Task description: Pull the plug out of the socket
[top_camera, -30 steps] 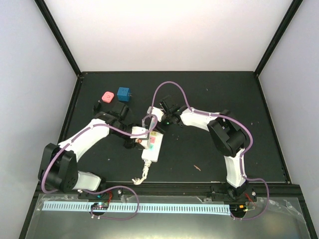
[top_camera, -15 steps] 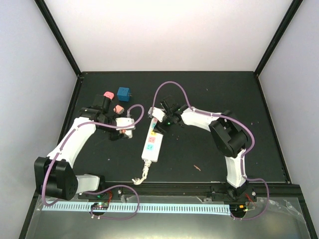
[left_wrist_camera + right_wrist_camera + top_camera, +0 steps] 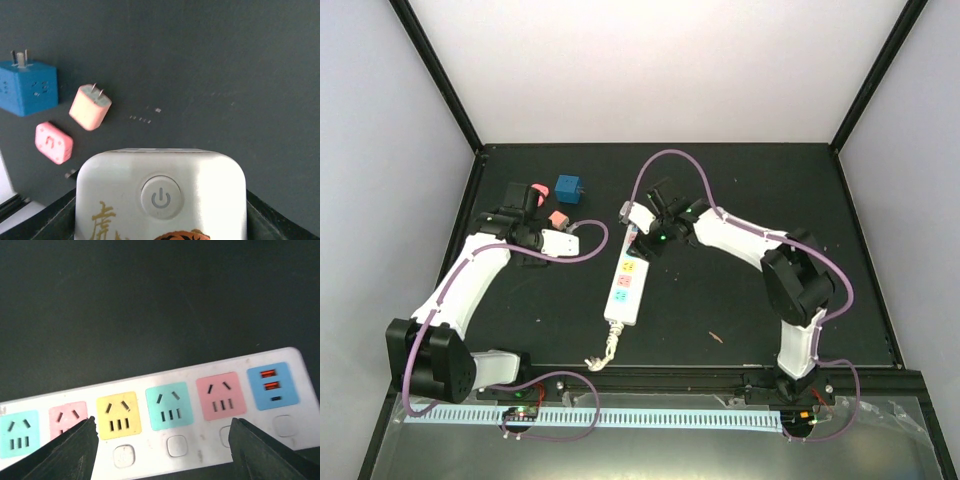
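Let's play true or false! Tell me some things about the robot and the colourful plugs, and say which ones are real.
1. The left gripper holds a white plug that has a power button. True.
2. A plug sits in the yellow outlet of the socket. False: that outlet is empty.
3. The blue plug lies on the table with its prongs showing. True.
4. The right gripper is shut. False: it is open, above the socket.
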Available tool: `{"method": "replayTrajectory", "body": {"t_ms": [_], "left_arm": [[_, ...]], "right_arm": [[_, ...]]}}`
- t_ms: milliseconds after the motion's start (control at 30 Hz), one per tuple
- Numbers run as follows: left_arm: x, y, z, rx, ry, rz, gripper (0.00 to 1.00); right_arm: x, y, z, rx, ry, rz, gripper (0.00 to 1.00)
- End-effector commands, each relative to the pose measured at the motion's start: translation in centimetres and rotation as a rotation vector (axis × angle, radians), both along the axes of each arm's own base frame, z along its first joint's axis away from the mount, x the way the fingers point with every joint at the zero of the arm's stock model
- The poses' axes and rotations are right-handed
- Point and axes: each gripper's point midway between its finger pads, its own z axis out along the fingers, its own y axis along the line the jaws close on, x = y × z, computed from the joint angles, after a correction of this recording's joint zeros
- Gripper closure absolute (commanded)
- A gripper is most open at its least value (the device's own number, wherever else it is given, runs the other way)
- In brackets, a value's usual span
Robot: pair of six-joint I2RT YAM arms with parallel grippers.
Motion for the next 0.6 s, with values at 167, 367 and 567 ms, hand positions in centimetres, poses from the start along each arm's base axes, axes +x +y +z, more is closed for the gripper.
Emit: {"method": "replayTrajectory", "body": {"t_ms": [167, 367, 567], "left_arm": [[3.5, 2.3, 0.4, 0.257, -0.119, -0.042, 0.68], [4.4, 2.2, -0.9, 0.350, -0.108, -0.075, 0.67], [4.6, 2.4, -2.7, 0.444, -0.063, -0.093, 0.67]], "right_arm": [[1.6, -2.9, 6.8, 0.154, 0.002, -0.104, 0.26], [1.8, -6.5, 8.3, 0.213, 0.052, -0.177, 0.25], [1.8, -9.1, 9.0, 0.254, 0.066, -0.237, 0.26]]}}
